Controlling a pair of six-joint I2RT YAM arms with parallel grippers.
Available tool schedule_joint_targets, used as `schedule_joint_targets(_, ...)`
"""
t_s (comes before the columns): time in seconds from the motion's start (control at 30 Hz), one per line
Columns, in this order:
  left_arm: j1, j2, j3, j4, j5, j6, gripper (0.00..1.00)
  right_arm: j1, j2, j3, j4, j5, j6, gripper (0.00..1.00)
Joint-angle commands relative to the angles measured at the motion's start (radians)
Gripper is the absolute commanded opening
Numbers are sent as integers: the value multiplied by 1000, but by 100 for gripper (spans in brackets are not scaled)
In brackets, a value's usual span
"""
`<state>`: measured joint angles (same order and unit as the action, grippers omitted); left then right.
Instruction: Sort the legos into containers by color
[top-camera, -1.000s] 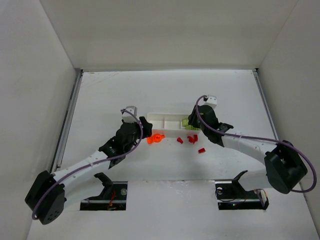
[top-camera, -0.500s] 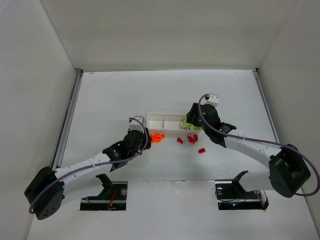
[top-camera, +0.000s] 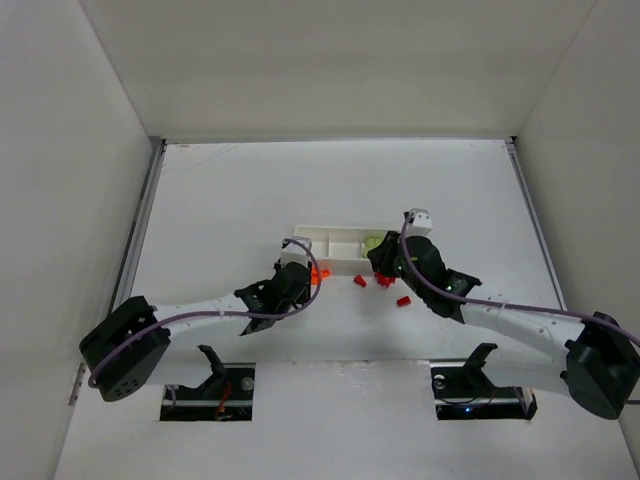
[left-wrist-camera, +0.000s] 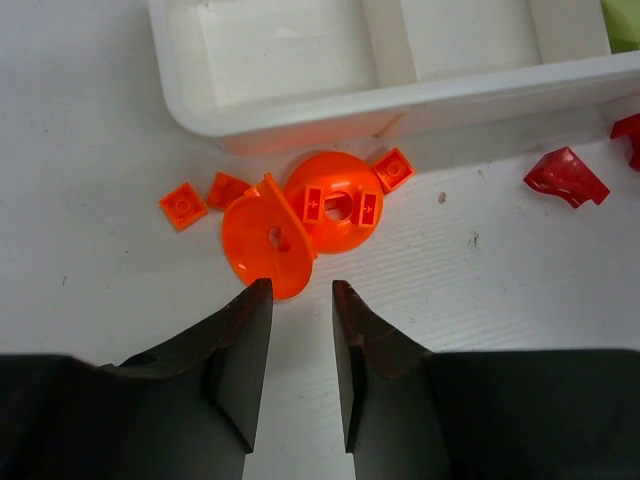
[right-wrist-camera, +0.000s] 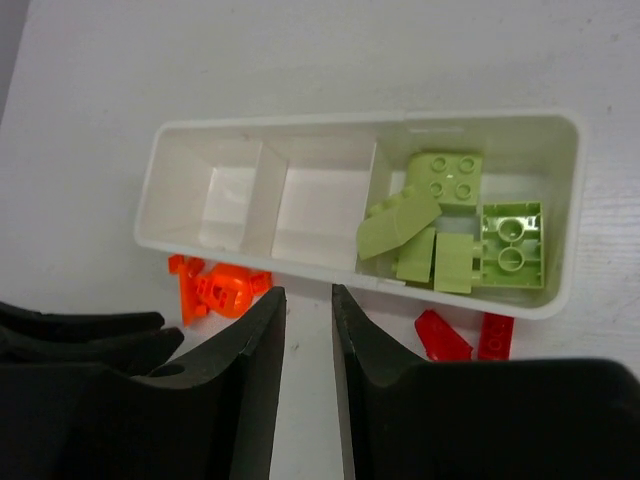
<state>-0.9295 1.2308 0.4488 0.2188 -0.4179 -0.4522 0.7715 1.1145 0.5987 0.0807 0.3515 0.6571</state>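
Observation:
The white tray (top-camera: 322, 240) has three compartments. Its right one holds several yellow-green legos (right-wrist-camera: 455, 228), also visible from the top view (top-camera: 372, 243); the left and middle ones look empty. Orange legos (left-wrist-camera: 300, 215), two dome pieces and three small plates, lie on the table against the tray's near wall (left-wrist-camera: 400, 95). My left gripper (left-wrist-camera: 300, 292) is open a little and empty, its tips just short of the orange pieces (top-camera: 319, 270). Red legos (top-camera: 383, 281) lie near the tray's right end. My right gripper (right-wrist-camera: 308, 295) is narrowly open and empty, above the table near the tray's front wall (right-wrist-camera: 320, 268).
White walls enclose the table on three sides. A metal rail (top-camera: 140, 230) runs along the left edge. The left gripper's black fingers (right-wrist-camera: 80, 335) show at the lower left of the right wrist view, beside the orange legos (right-wrist-camera: 222, 290).
My left gripper has moved right and down to the orange legos. My right gripper has pulled back from over the tray's right compartment toward the near side.

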Motion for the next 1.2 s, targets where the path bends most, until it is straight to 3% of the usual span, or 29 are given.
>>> schedule_joint_targets(0.0,2,32,47,70,-22,35,27,25,19,-14,74,-19,27,32)
schedule_joint_targets(0.43,19,82,48,94,-33,53,6,25,30,18,93,-49,-23,37)
schedule_joint_targets(0.63,17,-86,36,5,-42,34,5,2,34,96,79,-48,-100,39)
schedule_joint_targets(0.87,10,-211,108,-93,-29,-3,5,-11,100,52,146,-59,-74,38)
schedule_joint_targets(1.0,39,-156,178,-33,1,13,6,-11,110,33,177,-59,-74,38)
schedule_joint_targets(1.17,119,30,292,97,66,47,8,-11,123,9,209,-83,-71,28)
